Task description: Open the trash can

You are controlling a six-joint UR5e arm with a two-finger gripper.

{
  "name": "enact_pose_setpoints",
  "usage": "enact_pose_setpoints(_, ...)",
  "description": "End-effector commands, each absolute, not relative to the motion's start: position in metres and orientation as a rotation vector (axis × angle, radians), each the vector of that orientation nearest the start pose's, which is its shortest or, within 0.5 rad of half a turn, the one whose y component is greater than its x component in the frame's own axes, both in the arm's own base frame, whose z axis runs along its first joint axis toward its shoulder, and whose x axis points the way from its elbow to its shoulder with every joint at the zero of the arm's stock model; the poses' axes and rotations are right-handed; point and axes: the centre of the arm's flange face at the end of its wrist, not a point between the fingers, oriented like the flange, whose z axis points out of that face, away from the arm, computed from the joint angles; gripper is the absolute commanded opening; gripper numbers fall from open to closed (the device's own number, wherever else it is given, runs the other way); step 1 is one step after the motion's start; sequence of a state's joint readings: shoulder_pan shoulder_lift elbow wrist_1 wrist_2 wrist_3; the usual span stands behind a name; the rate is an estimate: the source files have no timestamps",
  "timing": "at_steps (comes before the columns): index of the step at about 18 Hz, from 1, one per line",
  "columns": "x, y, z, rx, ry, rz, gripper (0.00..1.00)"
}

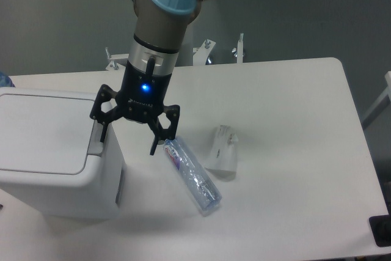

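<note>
- The black two-finger gripper (130, 139) is shown with jaws spread, nothing grasped.
- The boxy white plastic trash can (55, 151), lid closed, is placed beneath one finger.
- A clear plastic bottle (192, 175) is seen under the other finger.

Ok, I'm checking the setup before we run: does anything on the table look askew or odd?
Two things lie on their sides beside the trash can: a clear plastic bottle lying diagonally, and a small clear container next to it. Nothing looks spilled. The trash can lid sits flat and closed, with the open claw at its grey tab.

trash can (55, 151) left in picture (293, 212) | bottle (192, 175) right | cup (222, 151) further right
</note>
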State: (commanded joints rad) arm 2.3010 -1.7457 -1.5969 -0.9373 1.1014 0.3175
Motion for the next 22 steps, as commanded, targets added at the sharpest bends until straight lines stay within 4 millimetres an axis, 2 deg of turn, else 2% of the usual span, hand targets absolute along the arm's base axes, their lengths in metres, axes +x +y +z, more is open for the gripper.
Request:
enact_pose_setpoints(7, -0.257, 0.556, 0.468, -2.498, -0.385, -0.242, 1.00)
enact_pose_setpoints(13, -0.264, 0.556, 0.486, -2.474, -0.377, -0.214, 1.00)
enact_pose_setpoints(14, -0.271, 0.553, 0.488, -2.468, -0.388, -0.204, 1.00)
enact_pose_setpoints(19, -0.351, 0.519, 0.478, -2.420, -0.476, -0.098, 1.00)
enact_pose_setpoints(20, -0.369, 0.511, 0.471, -2.425, -0.488, -0.082, 1.00)
enact_pose_setpoints(22, -0.394, 0.495, 0.455, -2.449, -0.468, -0.059, 1.00)
